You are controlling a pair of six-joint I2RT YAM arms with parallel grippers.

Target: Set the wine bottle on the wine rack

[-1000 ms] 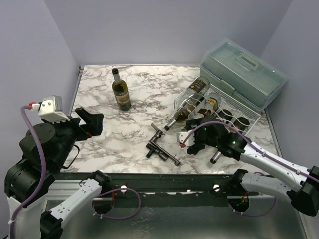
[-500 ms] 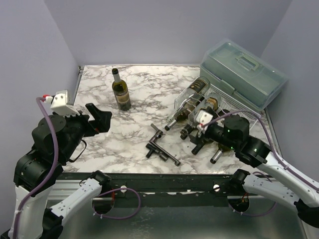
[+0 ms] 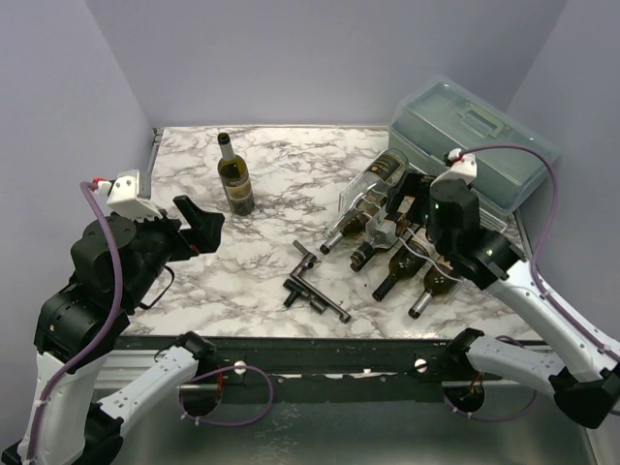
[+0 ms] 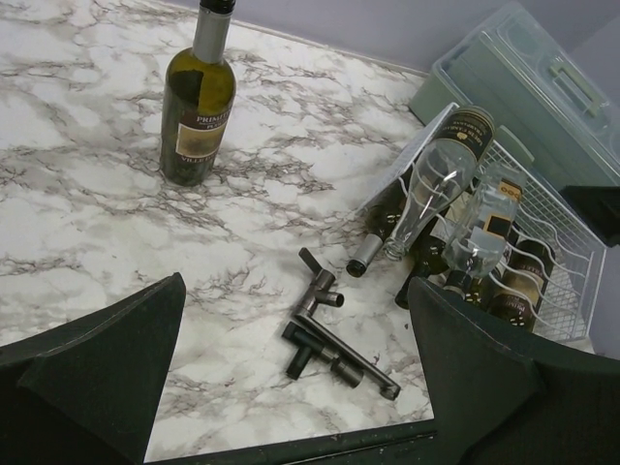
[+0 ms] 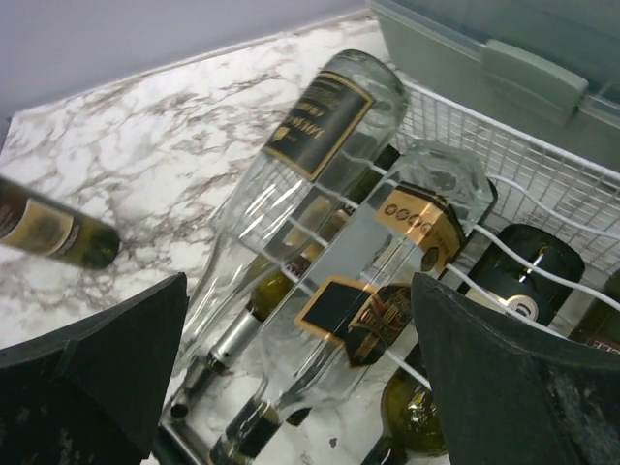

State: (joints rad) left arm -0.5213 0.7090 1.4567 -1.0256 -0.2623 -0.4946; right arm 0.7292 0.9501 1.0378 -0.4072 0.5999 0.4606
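Left claw [image 3: 205, 232]: jaws spread wide, nothing between them, raised above the white-and-grey marble tabletop [image 3: 291, 184].

The dark green glass wine bottle with a pale label [image 3: 235, 179] stands upright on the tabletop. It is ahead of the left claw and a little to the left of its gap, well apart from both fingers. It is not on the rack.

A black metal T-shaped tool [image 3: 315, 288] lies flat on the tabletop, ahead of the left claw and roughly in line with its gap, closer than the bottle.

Rectangular white wire rack with wavy cradles and mesh sides [image 5: 523, 160]: ahead and to the right of the left claw, directly under the right claw. We see several bottles lying in it, necks pointing toward the arms. A clear glass bottle with a dark label [image 3: 373, 189] lies tilted at its left edge. Dark bottles lie lower down.

Right claw [image 3: 402, 208]: jaws fully apart and gripping nothing, hanging over the racked bottles. In the wrist view two clear bottles lie between its fingers.

A translucent grey-green lidded plastic box [image 3: 475, 140] sits just beyond the right claw, against the rack's far side.
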